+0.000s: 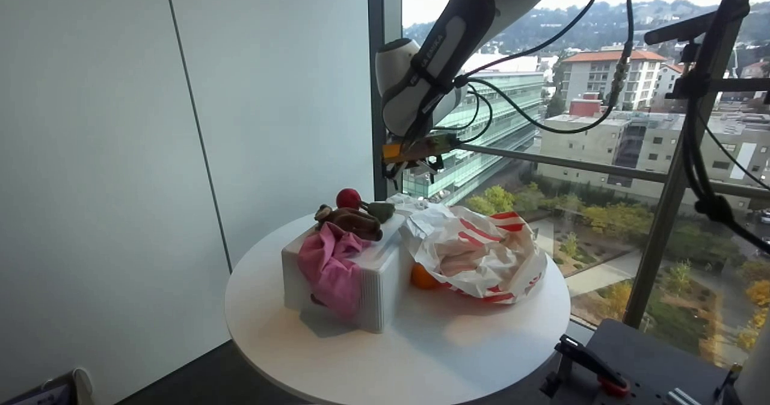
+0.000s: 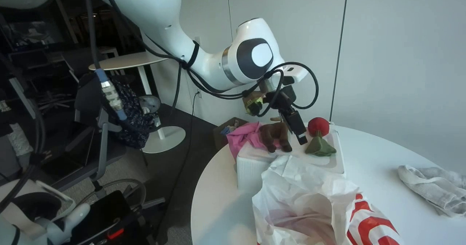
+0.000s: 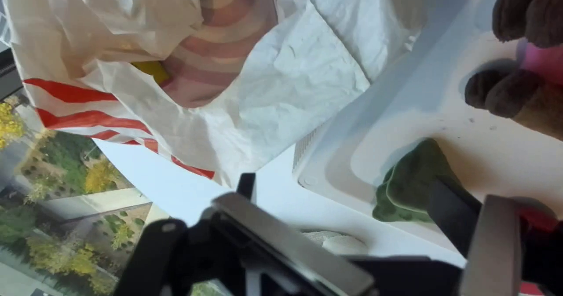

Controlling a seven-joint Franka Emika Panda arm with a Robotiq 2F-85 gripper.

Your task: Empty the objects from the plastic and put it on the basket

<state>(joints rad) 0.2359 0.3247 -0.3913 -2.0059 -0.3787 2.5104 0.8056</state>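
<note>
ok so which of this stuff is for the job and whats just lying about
For the job, likely:
white-and-red bag
orange item partly hidden by it
white box, perhaps the basket
brown plush, pink cloth, red-and-green toy on the box
open pincer

Just lying about, apparently:
grey cloth
far table

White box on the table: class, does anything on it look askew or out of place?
Yes: in an exterior view, the pink cloth droops over the edge of the white box and down its side. It looks askew because it hangs partly off the top.
</note>
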